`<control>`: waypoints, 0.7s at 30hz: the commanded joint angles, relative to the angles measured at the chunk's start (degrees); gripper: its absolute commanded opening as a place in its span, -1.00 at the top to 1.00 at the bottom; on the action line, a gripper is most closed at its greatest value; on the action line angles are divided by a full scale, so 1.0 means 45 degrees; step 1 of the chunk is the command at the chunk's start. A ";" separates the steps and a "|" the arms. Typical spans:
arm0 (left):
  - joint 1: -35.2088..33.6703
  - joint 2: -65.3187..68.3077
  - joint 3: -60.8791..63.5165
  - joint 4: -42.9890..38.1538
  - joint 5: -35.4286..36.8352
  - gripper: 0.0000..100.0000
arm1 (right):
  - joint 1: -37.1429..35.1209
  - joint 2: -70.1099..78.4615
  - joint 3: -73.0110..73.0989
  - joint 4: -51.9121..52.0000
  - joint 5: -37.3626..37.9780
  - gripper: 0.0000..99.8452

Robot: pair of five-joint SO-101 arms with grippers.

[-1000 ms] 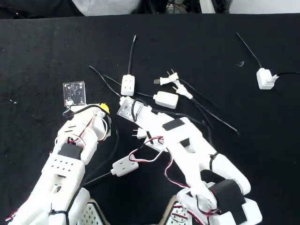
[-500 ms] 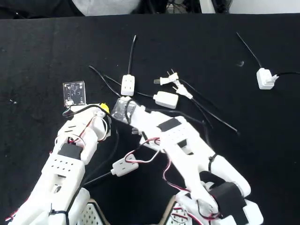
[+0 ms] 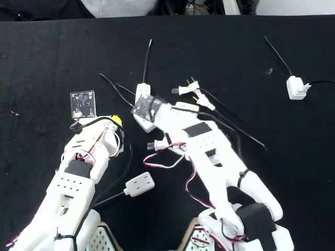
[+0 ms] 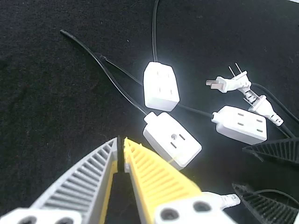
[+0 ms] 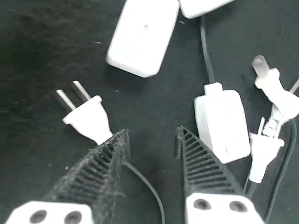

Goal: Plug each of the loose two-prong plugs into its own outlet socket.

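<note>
A loose two-prong plug (image 5: 88, 119) lies on the black cloth against the outer side of one fingertip of my right gripper (image 5: 152, 137). That gripper is open and its gap holds only the plug's thin cord. In the high view this plug (image 3: 154, 145) lies beside the right arm. Two more plugs (image 3: 186, 89) (image 3: 204, 100) lie past a white socket (image 3: 186, 106). Other sockets lie at the middle (image 3: 142, 92) and near the front (image 3: 140, 184). My left gripper (image 4: 122, 145) is shut on nothing, a short way from a socket (image 4: 172, 140).
A further white socket block (image 3: 297, 87) with its cord lies at the far right. Thin black cords (image 3: 235, 128) cross the middle of the cloth. The right arm (image 3: 209, 151) covers part of the middle sockets. The table's far edge (image 3: 167, 15) runs along the back.
The right arm has moved a little farther out, toward the middle sockets. The left arm has kept still.
</note>
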 commanded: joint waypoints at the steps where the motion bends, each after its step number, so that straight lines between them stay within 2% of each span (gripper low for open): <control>1: 0.0049 -0.0137 -0.0264 -0.0195 -0.0098 0.94 | 0.0234 -0.0186 -0.0381 -0.0664 -0.0449 0.69; 5: 0.0049 -0.0137 -0.0264 -0.0195 -0.0098 0.94 | -0.0098 0.0381 0.0440 -0.1582 -0.0469 0.69; 11: 0.0049 -0.0137 -0.0283 -0.0195 -0.0098 0.94 | -0.1055 0.0557 0.1534 -0.1543 -0.0469 0.69; 18: 0.0049 -0.0137 -0.0283 -0.0195 -0.0098 0.94 | -0.1016 0.0342 0.1573 -0.1543 -0.0410 0.69; 21: 0.0049 -0.0137 -0.0303 -0.0195 -0.0098 0.94 | -0.0977 -0.0635 0.1534 -0.0860 -0.0508 0.69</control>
